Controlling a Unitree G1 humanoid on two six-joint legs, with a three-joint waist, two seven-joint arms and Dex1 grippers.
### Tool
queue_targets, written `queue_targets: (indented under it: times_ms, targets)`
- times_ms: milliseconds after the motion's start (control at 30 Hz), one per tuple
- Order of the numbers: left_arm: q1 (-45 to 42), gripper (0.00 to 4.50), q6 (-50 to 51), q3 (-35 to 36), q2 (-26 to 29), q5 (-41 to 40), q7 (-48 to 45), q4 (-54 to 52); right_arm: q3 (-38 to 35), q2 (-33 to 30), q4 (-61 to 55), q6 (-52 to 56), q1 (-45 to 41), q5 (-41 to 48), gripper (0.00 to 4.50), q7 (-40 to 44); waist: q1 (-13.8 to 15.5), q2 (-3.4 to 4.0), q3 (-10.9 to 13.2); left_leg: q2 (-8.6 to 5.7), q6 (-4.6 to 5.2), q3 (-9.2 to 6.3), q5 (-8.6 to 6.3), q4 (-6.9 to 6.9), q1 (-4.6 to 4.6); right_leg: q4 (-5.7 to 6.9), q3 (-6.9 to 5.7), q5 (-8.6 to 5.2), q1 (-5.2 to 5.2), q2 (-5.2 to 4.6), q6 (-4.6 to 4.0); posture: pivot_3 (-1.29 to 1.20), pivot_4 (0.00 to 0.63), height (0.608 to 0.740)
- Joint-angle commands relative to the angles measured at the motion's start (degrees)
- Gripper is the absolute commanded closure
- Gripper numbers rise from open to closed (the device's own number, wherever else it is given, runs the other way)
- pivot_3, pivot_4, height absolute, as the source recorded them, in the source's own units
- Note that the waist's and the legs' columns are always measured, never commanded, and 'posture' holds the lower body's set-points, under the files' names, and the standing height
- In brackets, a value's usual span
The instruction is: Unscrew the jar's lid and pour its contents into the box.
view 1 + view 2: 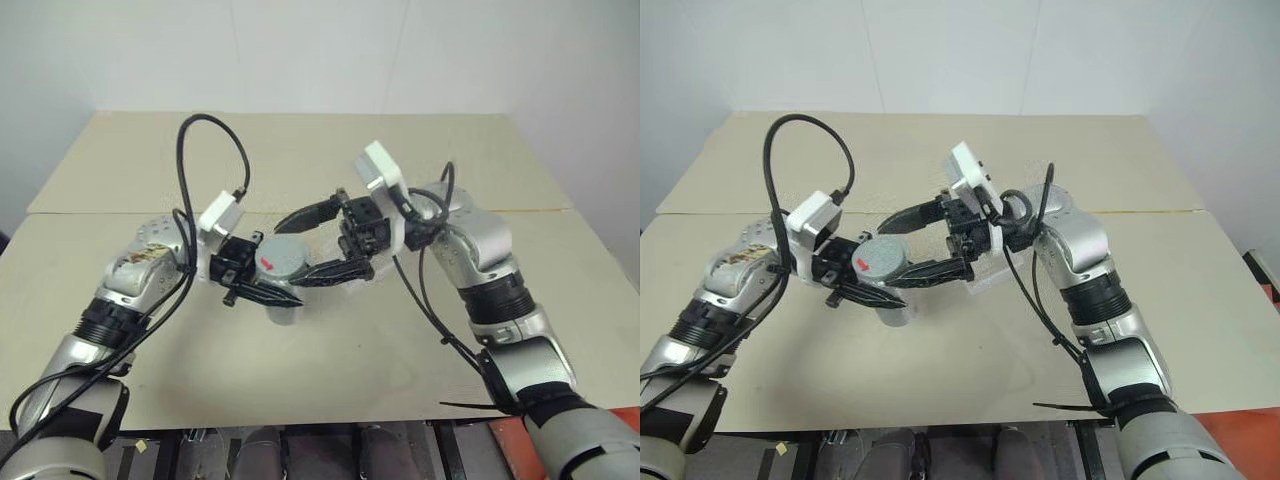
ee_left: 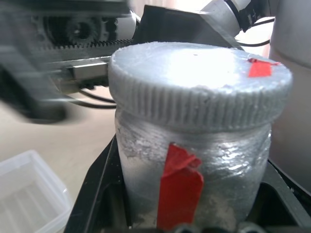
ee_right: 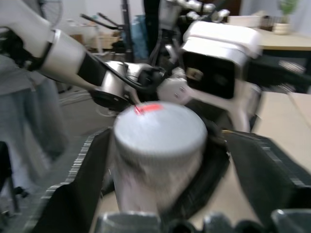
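Note:
The silver-grey jar [image 1: 284, 300] is held roughly upright above the table, with a red tape strip [image 2: 179, 187] down its side. My left gripper [image 1: 278, 292] is shut on the jar's body from the left. The ribbed grey lid [image 2: 194, 82] sits on the jar and has a small red mark on top. My right gripper [image 1: 290, 254] reaches in level from the right and is open. Its black fingers [image 3: 265, 170] stand on either side of the lid with gaps showing. The clear plastic box [image 2: 29, 191] rests on the table just beyond the jar, under the right wrist [image 1: 992, 278]. The contents are hidden inside.
The beige table [image 1: 300, 370] has a seam running across its middle and open surface all round the arms. A black cable [image 1: 215, 130] loops up above my left wrist. The table's front edge lies close below the arms.

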Motion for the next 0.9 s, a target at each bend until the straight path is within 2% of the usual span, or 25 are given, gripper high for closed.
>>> queue_targets:
  times_ms: [33,100,200,333,467,700,900]
  targets:
    - [-0.56,2.54,-1.75,3.31,-1.31,1.96,-0.42,2.6,-3.67,-0.19,-3.49,-0.29,1.13,-0.34,0.04,-5.35,0.03,0.0,0.0,0.0,-0.01,0.0,0.01,0.0,0.01,0.01,0.0,0.0,0.01,0.0,0.0,0.0,0.15,0.74]
    - [-0.75,2.54,-2.69,5.43,-2.03,4.73,-0.15,4.88,-5.19,-0.49,-6.92,1.41,2.96,-0.86,0.04,-10.97,-0.01,0.0,0.0,0.0,-0.03,0.02,0.02,0.0,-0.01,0.01,-0.01,0.0,-0.01,0.0,0.0,0.0,0.15,0.74]
    - [-1.8,2.54,-3.22,8.88,-3.47,8.67,5.04,8.43,-8.11,-0.97,-14.3,3.83,6.83,-0.21,0.04,-18.71,0.02,0.0,0.0,0.0,-0.07,0.03,0.04,-0.02,-0.02,0.0,-0.01,0.0,-0.03,0.0,0.0,0.0,0.15,0.74]
    - [-1.48,2.54,-3.63,10.36,-5.12,13.55,9.18,9.37,-10.54,0.29,-23.08,7.63,10.77,2.18,0.04,-27.63,0.02,0.0,0.0,-0.01,-0.08,0.03,0.04,-0.02,-0.04,-0.03,-0.01,0.0,-0.02,-0.02,0.0,0.0,0.15,0.74]
    - [-1.45,2.54,-2.51,11.19,-8.05,16.02,12.81,8.66,-7.34,3.48,-29.6,11.9,12.06,-1.28,0.04,-38.88,-0.01,0.0,0.0,0.0,-0.08,0.03,0.05,-0.02,-0.01,0.05,-0.01,0.0,-0.03,-0.01,0.0,0.0,0.15,0.74]
    - [-2.34,2.54,-1.59,12.82,-10.67,17.31,14.4,8.45,0.21,6.41,-29.95,15.95,9.72,-10.21,0.04,-51.04,-0.12,0.0,0.0,-0.01,-0.07,0.04,0.04,-0.02,-0.01,0.1,0.01,0.0,-0.06,0.0,0.0,0.0,0.15,0.74]
    - [-2.2,2.54,-1.01,13.83,-10.84,17.47,13.88,8.02,1.9,7.82,-26.83,17.13,8.81,-13.64,0.04,-54.05,-0.09,0.0,0.0,-0.02,-0.09,0.04,0.05,-0.02,-0.03,0.03,0.0,0.0,-0.05,-0.01,0.0,0.0,0.15,0.74]
